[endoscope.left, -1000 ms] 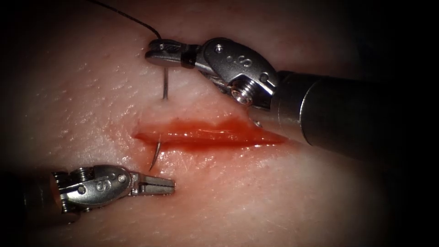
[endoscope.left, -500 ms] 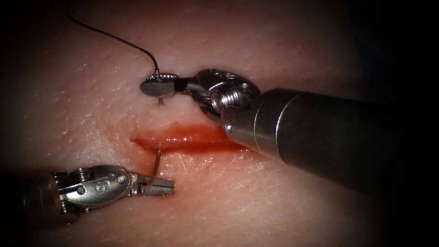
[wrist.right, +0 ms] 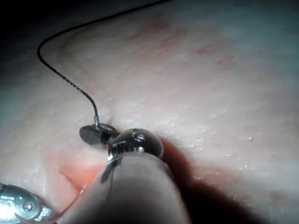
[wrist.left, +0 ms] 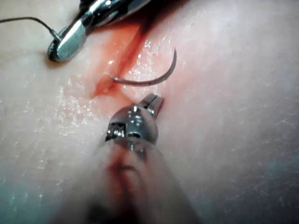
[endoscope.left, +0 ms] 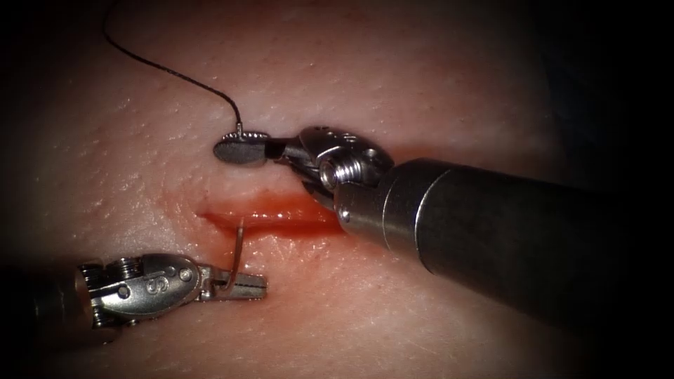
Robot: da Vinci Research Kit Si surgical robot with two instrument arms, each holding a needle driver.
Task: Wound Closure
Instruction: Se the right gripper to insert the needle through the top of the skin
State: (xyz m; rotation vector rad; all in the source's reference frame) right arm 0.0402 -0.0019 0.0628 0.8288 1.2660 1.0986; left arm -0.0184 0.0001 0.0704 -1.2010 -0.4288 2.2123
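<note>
Needle [endoscope.left: 239,242] sitting in the tissue [endoscope.left: 421,84], passing under the far lip of the cut [endoscope.left: 270,210] and emerging inside the cut toward its left end. Right tool [endoscope.left: 241,149] pressing down on the far side, jaws pinching the needle's tail end where the thread [endoscope.left: 168,67] joins; thread trailing away up-left. Left tool [endoscope.left: 242,283] lying on the near side, jaws pressed together beside the exposed needle tip, gripping nothing. Red fluid [endoscope.left: 281,209] pooling along the cut.
</note>
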